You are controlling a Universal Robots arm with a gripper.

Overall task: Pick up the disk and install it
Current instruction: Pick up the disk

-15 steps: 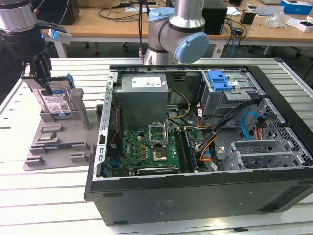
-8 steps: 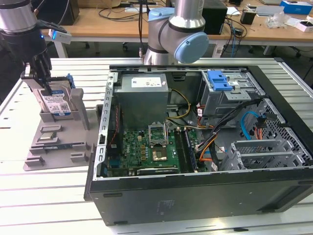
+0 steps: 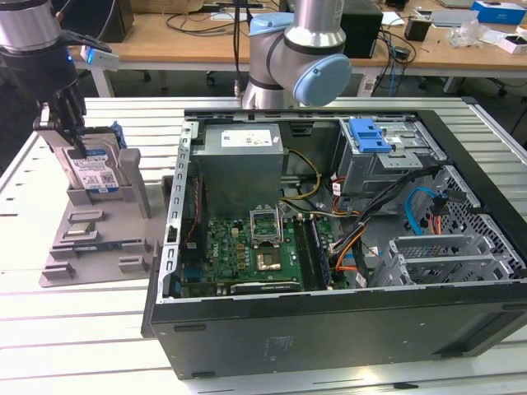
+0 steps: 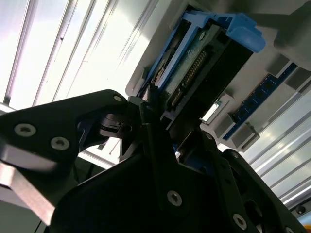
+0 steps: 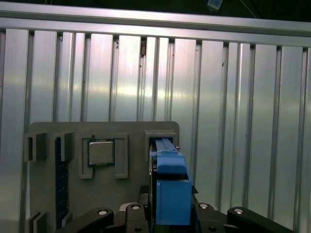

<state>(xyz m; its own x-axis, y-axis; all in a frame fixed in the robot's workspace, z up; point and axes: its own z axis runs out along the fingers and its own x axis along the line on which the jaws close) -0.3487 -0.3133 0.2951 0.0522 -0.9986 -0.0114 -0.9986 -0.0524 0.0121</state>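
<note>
No print is readable on the disk (image 3: 95, 173) or the power supply sticker (image 3: 244, 138).

Silver arm (image 3: 317, 20); pale blue joint caps (image 3: 323, 81); matte black gripper (image 3: 67, 136), silver screws (image 4: 174, 196).

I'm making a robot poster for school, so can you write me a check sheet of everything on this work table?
Surface: ribbed metal table carrying a grey holder and an open computer case.
Job's things: disk stands upright in the holder, not yet in the case.
Clutter: a chip sits in another pocket of the holder.
Grippers: gripper is at the disk's top edge.
Cables: orange, blue and black cables loop inside the case.
Surroundings: wooden desks behind, with boxes and cords.
</note>
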